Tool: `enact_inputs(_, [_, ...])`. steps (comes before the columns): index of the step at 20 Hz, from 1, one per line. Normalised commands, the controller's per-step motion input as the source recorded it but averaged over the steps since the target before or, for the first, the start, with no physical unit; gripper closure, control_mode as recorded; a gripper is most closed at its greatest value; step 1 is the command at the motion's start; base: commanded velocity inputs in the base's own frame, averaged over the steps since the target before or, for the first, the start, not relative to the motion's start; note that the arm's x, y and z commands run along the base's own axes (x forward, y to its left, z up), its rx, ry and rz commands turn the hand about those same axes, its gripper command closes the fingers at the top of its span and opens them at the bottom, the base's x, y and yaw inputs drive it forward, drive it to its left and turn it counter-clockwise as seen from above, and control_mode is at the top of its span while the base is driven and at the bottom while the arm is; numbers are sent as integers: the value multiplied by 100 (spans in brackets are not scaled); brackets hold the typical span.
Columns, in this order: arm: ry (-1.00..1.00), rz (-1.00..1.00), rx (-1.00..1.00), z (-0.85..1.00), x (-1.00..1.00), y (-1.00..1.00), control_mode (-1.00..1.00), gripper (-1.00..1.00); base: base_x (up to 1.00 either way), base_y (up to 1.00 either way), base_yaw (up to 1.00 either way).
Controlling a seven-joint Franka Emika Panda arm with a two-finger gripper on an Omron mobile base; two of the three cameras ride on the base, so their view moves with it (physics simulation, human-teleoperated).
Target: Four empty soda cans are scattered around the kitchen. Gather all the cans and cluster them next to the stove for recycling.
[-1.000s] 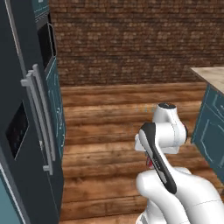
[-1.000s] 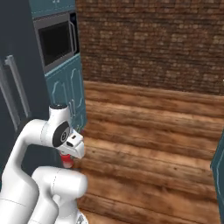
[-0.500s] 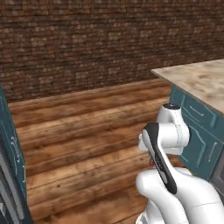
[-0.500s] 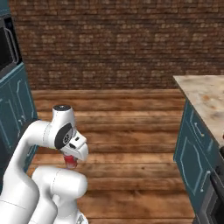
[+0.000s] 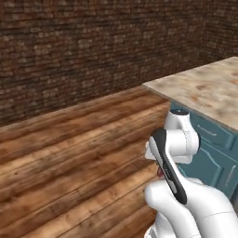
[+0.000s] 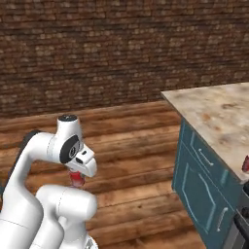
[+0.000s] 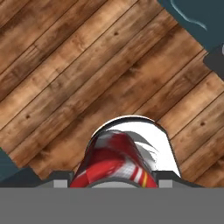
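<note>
Red soda can (image 7: 114,162) clamped between claw (image 7: 114,179) fingers

A home kitchen here: a stone-patterned surface (image 6: 214,109) sits on teal cabinet doors (image 6: 204,189) with slim handles, off to the end effector's (image 6: 76,178) right. Warm wooden plank floor (image 5: 69,158) runs beneath it, and a dark brick wall (image 6: 121,48) stands beyond.

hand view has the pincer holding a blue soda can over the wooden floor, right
Not quite: the soda can held in the pincer is red with white markings and a silver top, not blue, as the hand view shows. It does hang over the wooden floor.
</note>
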Motion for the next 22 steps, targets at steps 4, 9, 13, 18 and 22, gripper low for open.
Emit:
enact_inputs(4, [0, 0, 0, 0, 0, 0, 100, 100, 86, -1, -62])
enact_inputs(9, [0, 0, 0, 0, 0, 0, 100, 100, 73, -14, -60])
enact_inputs(13, [0, 0, 0, 0, 0, 0, 100, 100, 58, -21, -62])
enact_inputs(18, [0, 0, 0, 0, 0, 0, 100, 100, 38, -17, -65])
enact_inputs(22, [0, 0, 0, 0, 0, 0, 100, 100, 75, 10, -56])
